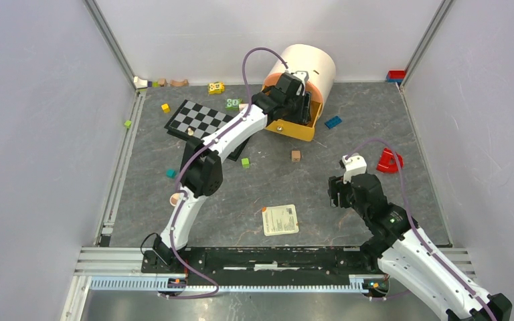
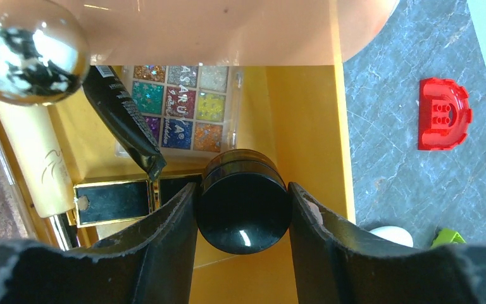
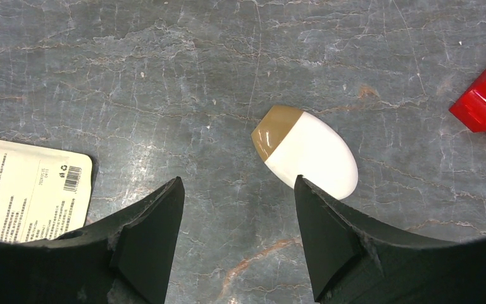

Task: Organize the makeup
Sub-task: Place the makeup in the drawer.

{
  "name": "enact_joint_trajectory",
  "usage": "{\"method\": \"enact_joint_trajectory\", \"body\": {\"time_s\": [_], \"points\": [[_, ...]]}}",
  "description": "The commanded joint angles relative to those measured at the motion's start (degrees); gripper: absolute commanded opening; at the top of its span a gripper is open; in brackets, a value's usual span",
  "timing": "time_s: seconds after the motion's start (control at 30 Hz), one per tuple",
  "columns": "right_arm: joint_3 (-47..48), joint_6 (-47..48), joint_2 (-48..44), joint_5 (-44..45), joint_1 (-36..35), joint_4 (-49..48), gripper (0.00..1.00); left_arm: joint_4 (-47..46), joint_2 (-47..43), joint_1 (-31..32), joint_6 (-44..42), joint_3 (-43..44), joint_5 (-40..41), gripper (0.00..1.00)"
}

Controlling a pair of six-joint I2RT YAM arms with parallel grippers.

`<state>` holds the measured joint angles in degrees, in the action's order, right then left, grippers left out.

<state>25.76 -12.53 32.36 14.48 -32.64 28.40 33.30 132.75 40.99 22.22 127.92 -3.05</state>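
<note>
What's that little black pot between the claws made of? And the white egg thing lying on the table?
The black pot looks like glossy hard plastic, possibly glass: its top shows a small sharp glint. The white egg with its tan end looks like smooth, shiny plastic, judging by the soft sheen along its curve. It does not look spongy, though the view cannot settle that.

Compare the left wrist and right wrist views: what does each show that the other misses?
Left wrist only: the left gripper closed on a round black jar over a yellow tray that holds a multicolour glitter eyeshadow palette and a black tube. Right wrist only: the open right gripper near a white egg-shaped object with tan cap, plus a printed card. Both: the grey stone-patterned table and a red plastic brick.
</note>
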Motion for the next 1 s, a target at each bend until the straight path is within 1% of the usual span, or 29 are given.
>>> {"method": "enact_joint_trajectory", "body": {"time_s": [0.0,0.13,0.23,0.27,0.57,0.7,0.97], "points": [[1.93,0.43,0.03,1.06,-0.15,-0.45,0.71,1.46,1.06,-0.08,-3.91,3.64,1.57,0.53],[2.02,0.43,0.23,0.83,-0.19,-0.45,0.71,1.72,1.43,-0.06,-4.36,3.74,1.24,0.58],[2.1,0.48,0.38,0.81,-0.21,-0.39,0.71,1.76,1.54,-0.04,-4.38,3.72,1.17,0.65],[2.19,0.56,0.38,0.81,-0.23,-0.41,0.71,1.85,1.48,-0.04,-4.38,3.69,1.24,0.66],[1.94,0.48,0.47,0.87,-0.23,-0.37,0.71,1.85,1.22,-0.04,-3.67,4.22,-0.43,0.72],[2.06,0.48,0.43,0.76,-0.21,-0.41,0.71,2.52,0.16,-0.04,-3.72,5.75,-0.04,0.74],[2.1,0.48,0.45,0.79,-0.23,-0.28,0.71,3.53,-4.7,-0.09,-4.11,10.01,2.06,0.76]]}}
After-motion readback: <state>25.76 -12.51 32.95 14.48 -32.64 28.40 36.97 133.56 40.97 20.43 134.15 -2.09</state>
